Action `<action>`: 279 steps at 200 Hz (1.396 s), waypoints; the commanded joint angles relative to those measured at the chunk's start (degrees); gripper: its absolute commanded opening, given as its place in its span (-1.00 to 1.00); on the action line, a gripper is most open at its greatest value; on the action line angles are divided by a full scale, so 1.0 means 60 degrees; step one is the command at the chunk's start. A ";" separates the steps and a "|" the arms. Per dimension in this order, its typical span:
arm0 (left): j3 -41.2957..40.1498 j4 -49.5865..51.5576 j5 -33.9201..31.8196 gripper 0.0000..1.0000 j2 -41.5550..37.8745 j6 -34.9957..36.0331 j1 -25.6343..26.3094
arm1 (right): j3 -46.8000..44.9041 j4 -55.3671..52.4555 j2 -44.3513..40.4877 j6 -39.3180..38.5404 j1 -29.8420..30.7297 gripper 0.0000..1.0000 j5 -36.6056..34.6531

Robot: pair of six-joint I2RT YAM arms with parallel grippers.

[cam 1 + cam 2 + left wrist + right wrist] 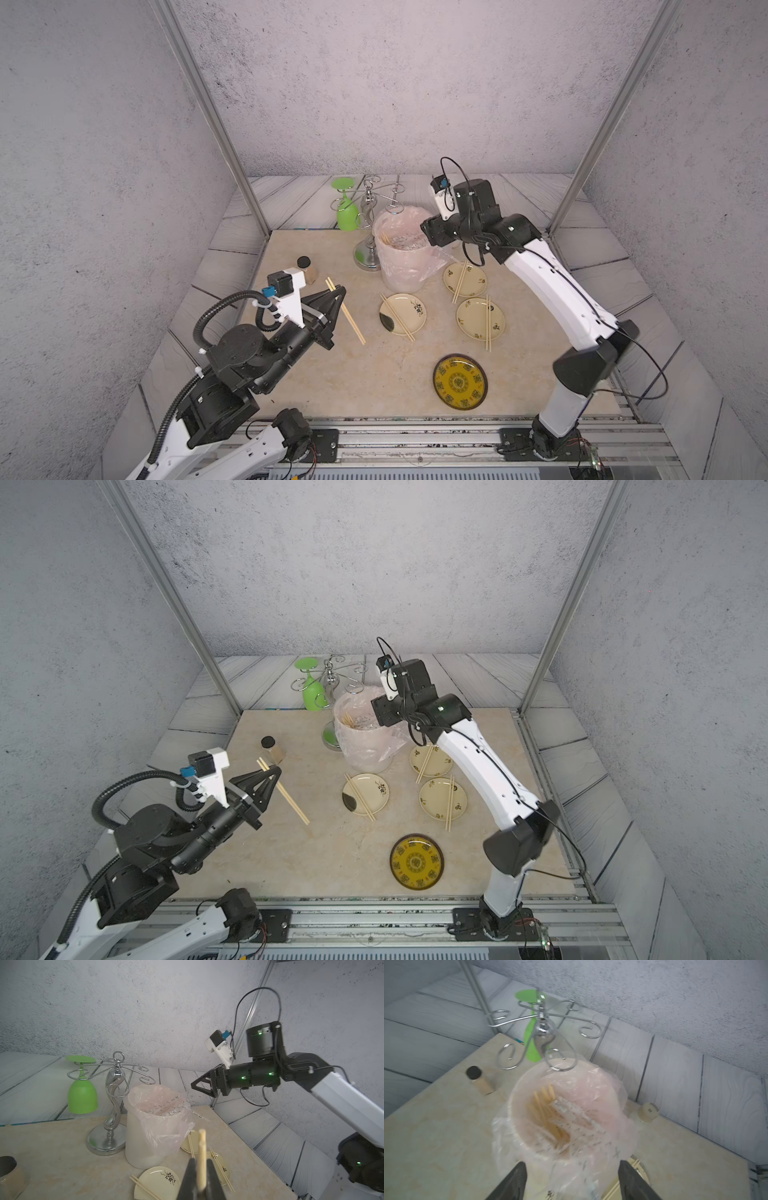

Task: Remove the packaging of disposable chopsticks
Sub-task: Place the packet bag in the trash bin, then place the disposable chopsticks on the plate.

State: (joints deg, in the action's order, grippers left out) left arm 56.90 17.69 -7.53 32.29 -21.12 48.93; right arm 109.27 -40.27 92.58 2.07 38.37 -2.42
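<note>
We find the left pincer (pixel 340 291) pressed together on a bare pair of disposable chopsticks (pixel 354 325) over the left part of the desk (pixel 332 386). The pincer covers the sticks nearer their far end in both top views, and the left wrist view cuts off their near end at the frame edge. Whether either end touches the desk we cannot tell. The right pincer (pixel 572 1162) is spread wide above the white bin (pixel 405 276), gripping nothing that we can make out. In both top views its fingers are hidden under the arm's own wrist, and the right wrist view is smeared. The packaging (pixel 571 1112) lies inside the bin's pinkish bag (pixel 166 1132): translucent sleeves with dark marks, heaped beside tan sticks (pixel 544 1099), wrapped or bare we cannot say. One sleeve (pixel 176 1098) drapes over the rim, hard to separate from the bag. In front of the bin and to its right, three pale plates (pixel 412 319) each carry a bare pair (pixel 398 318). A yellow plate (pixel 460 381) sits near the front edge. Behind the bin, which hides part of its base, stands a chrome rack (pixel 365 257) with a green goblet (pixel 347 216) hung upside down. A dark-capped jar (pixel 305 266) is half hidden behind the left wrist camera.
</note>
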 commanded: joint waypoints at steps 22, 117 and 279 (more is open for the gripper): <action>0.0676 -0.0570 0.2330 -1.00 0.1064 0.0520 -0.0028 | -0.4595 0.3035 -0.4069 0.1146 0.0864 0.03 0.5125; 0.0627 -0.2923 0.6645 -1.00 0.2523 -0.0768 -0.0025 | -0.7472 0.5416 -0.5355 0.2158 0.2136 0.00 0.7372; 0.0043 -0.2557 0.4314 -0.89 0.1746 -0.0728 -0.0026 | -0.8449 0.7540 -0.5065 0.4588 0.2385 -1.00 0.7574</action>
State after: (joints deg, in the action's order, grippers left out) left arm 58.57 2.74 24.88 44.69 -26.61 48.97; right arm 59.75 4.19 63.46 23.46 52.84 45.23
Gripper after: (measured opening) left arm 0.073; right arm 0.064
